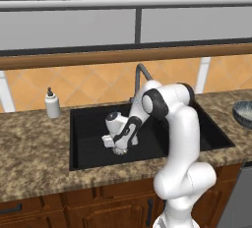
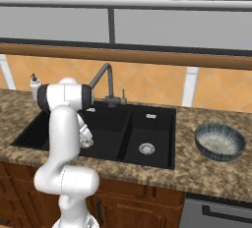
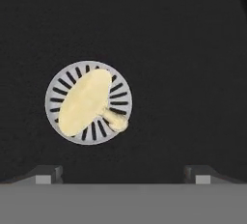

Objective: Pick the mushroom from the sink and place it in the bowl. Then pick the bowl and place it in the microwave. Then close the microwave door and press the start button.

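The pale cream mushroom point(image 3: 86, 103) lies on its side across the silver drain ring point(image 3: 118, 91) on the black floor of the sink's large basin point(image 1: 88, 141), with its stem pointing to the lower right in the hand view. My gripper point(image 3: 124, 175) hangs open right above it, fingertips point(image 3: 46, 174) spread wide and apart from the mushroom. From the base views the hand point(image 1: 118, 143) is low inside the sink point(image 2: 152, 124). The dark grey ribbed bowl point(image 2: 220, 142) stands upright on the counter right of the sink, also seen at the frame edge as the bowl point(image 1: 244, 113). The microwave is out of view.
The grey gooseneck faucet point(image 2: 105, 77) rises behind the sink, close to my arm's elbow. A white soap dispenser point(image 1: 52, 104) stands on the granite counter point(image 1: 34, 143) at the left. The smaller basin holds a second drain ring point(image 2: 146, 148). Cabinets stand below the counter.
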{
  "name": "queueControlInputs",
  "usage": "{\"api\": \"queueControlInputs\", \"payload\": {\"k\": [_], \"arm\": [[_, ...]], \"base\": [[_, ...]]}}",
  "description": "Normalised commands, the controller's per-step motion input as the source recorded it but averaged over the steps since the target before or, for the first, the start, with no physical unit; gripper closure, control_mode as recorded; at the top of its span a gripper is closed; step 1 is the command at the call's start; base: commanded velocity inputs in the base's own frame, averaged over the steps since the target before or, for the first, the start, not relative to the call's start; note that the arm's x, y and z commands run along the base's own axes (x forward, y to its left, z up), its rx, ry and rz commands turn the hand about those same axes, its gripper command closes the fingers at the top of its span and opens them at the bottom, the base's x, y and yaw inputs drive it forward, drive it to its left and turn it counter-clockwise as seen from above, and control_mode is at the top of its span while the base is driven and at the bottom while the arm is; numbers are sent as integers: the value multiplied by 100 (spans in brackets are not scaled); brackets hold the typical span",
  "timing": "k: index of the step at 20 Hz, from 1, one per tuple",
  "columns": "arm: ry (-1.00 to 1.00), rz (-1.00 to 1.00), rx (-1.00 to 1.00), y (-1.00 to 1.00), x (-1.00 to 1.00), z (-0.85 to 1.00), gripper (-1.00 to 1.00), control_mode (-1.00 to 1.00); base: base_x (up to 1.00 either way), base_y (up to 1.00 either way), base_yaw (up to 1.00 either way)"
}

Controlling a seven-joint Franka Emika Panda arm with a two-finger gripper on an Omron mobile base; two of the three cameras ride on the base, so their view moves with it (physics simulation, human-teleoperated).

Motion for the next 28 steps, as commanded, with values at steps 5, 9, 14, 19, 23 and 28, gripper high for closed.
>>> {"api": "queueControlInputs", "payload": {"k": [5,9,14,19,23,28], "arm": [[0,0,2,9,44,-30,-100,-100],[0,0,4,0,27,-42,-100,-100],[0,0,2,0,38,-33,-100,-100],[0,0,0,0,35,-30,100,-100],[4,0,-1,6,7,-14,100,-100],[0,5,0,7,-26,36,100,-100]], "base": [[0,0,0],[0,0,0],[0,0,0],[0,0,0],[0,0,0],[0,0,0]]}}
